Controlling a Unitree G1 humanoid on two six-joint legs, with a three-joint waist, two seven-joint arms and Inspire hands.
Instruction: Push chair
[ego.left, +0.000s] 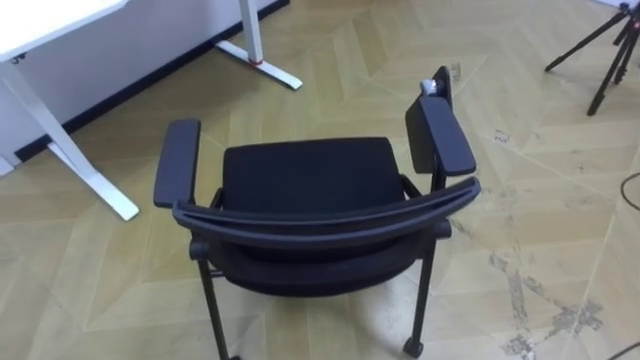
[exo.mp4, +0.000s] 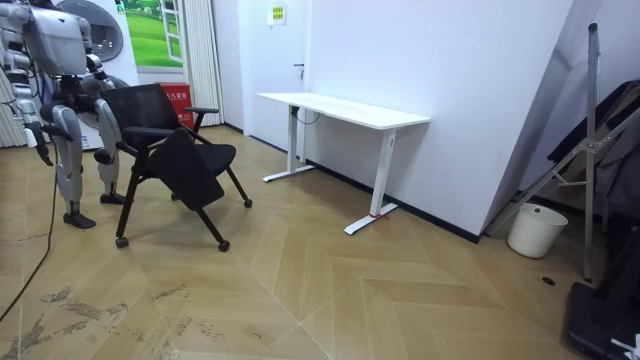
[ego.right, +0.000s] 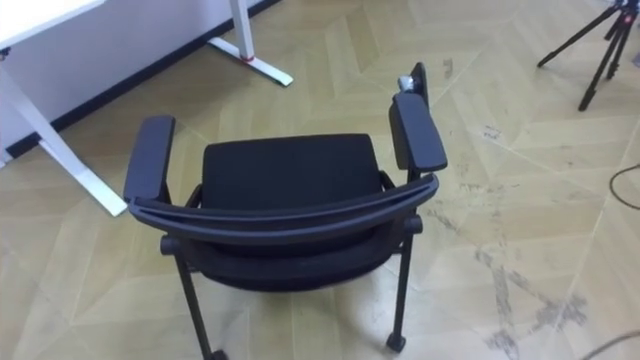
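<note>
Hanging low behind the chair (ego.left: 310, 175), right hand (exo.mp4: 44, 150) well apart from it.

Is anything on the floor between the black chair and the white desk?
Nothing visible: only bare wooden floor lies between the chair and the white desk.

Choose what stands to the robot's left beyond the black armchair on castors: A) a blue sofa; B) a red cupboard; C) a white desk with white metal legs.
C: the white desk with white metal legs stands past the black armchair on that side.
</note>
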